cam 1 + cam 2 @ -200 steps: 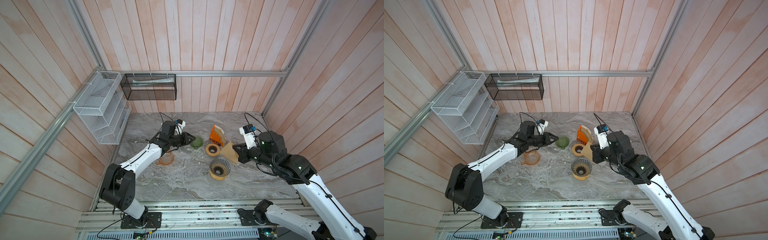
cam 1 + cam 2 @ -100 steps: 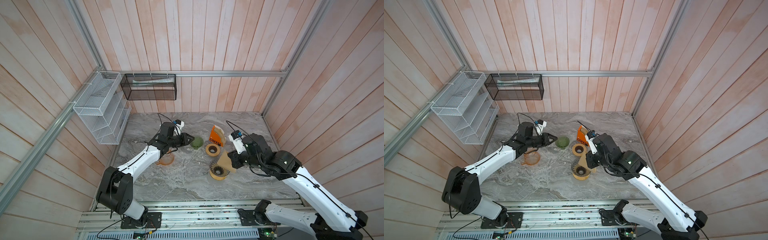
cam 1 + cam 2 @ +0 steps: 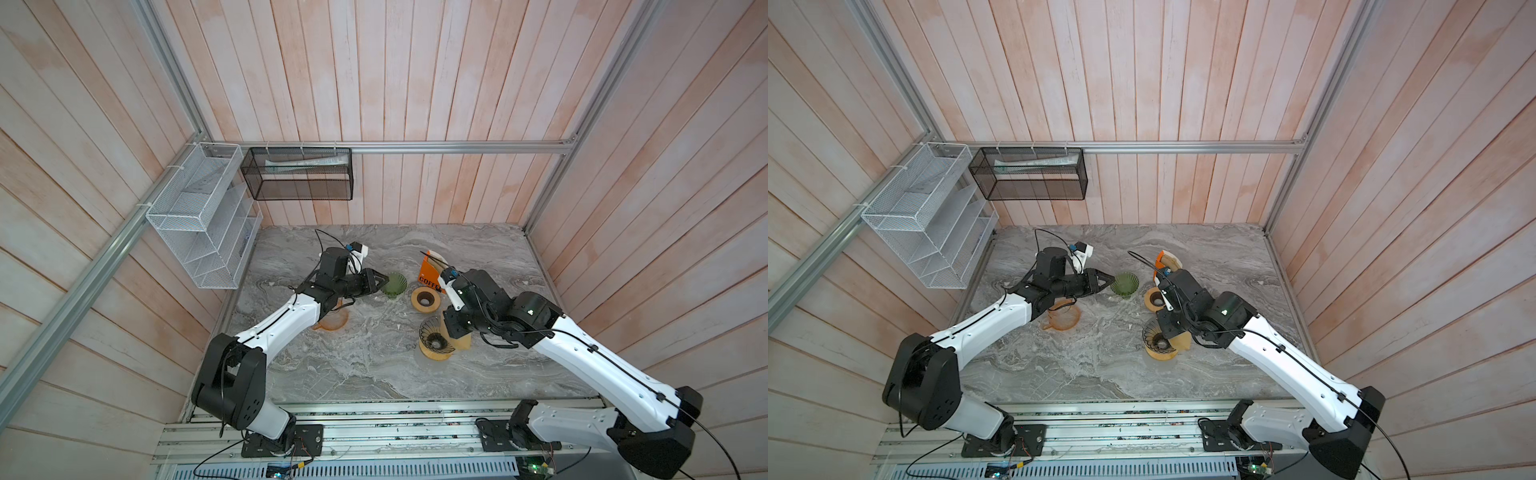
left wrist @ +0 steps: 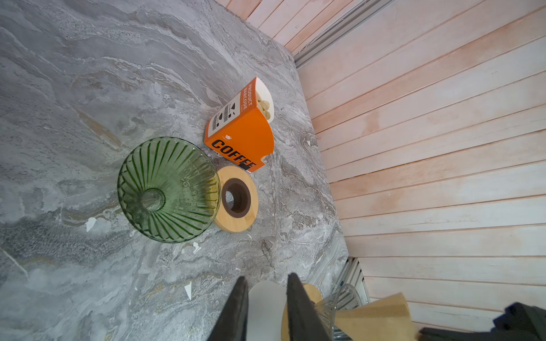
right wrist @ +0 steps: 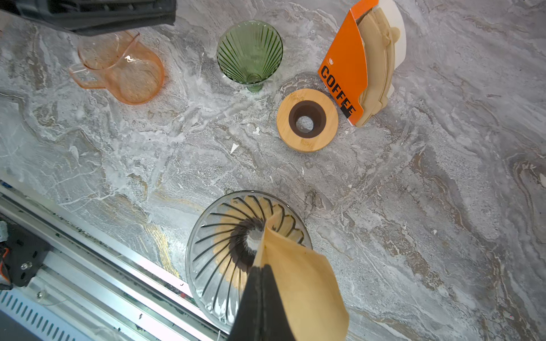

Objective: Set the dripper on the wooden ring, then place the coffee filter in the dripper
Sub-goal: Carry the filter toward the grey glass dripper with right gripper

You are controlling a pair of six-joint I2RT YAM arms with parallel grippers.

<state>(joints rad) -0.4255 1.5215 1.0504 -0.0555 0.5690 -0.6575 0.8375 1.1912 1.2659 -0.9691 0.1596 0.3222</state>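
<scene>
Overhead, in both top views, the right jaws clamp the coffee filter (image 3: 462, 341) (image 3: 1182, 343) over the near-right dripper (image 3: 432, 337) (image 3: 1153, 336) on the bench (image 3: 353, 365). From the left wrist, the left jaws stand parted and empty, with the green dripper (image 4: 168, 189) beyond them. From the right wrist, the coffee filter's (image 5: 301, 280) tip points down into the dripper's (image 5: 218, 245) ribbed bowl.

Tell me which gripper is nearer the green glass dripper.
Left. The left gripper points at the green dripper from close beside it, without touching it. The right gripper is farther off, over the clear dripper, shut on the coffee filter.
</scene>
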